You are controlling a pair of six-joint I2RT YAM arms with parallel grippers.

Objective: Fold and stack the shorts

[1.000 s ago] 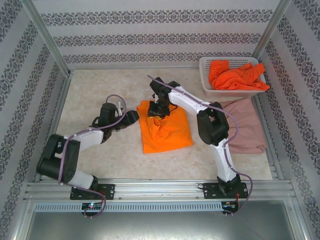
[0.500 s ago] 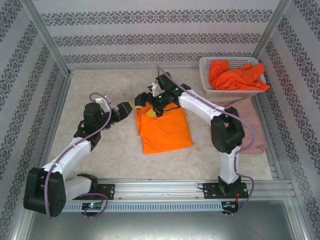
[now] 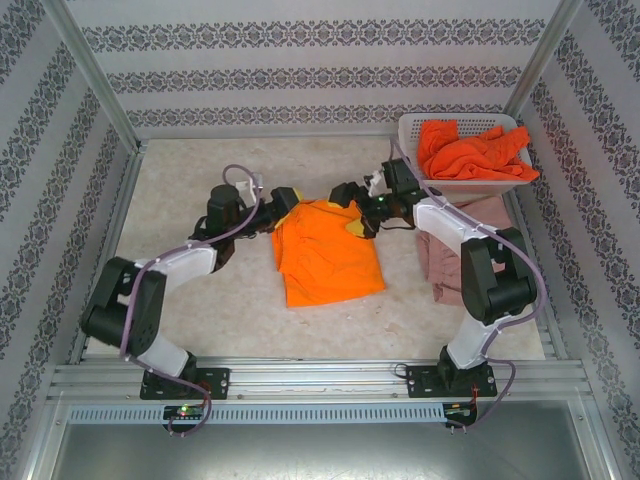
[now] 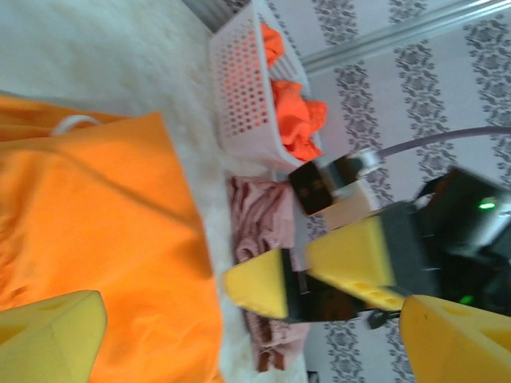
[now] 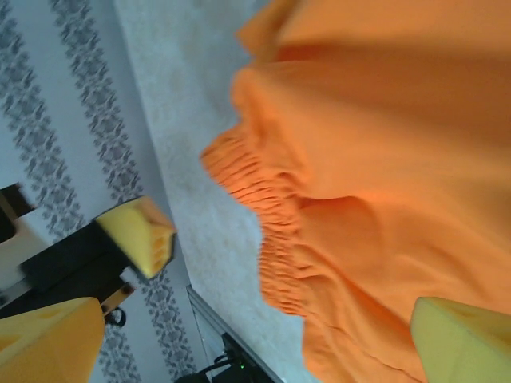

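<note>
Orange shorts [image 3: 330, 255] lie flat beneath and between both tools, waistband [image 5: 267, 231] nearest them. Left gripper [image 3: 284, 204] and right gripper [image 3: 350, 205]: both spread wide, holding nothing. Judgement: take both waistband corners level, pinch all layers, else fold skews. Arms stretched inward, grippers facing each other, wrists raised.

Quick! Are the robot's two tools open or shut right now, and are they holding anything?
Left tool: open, holding nothing.
Right tool: open, holding nothing, well above the orange shorts.
</note>
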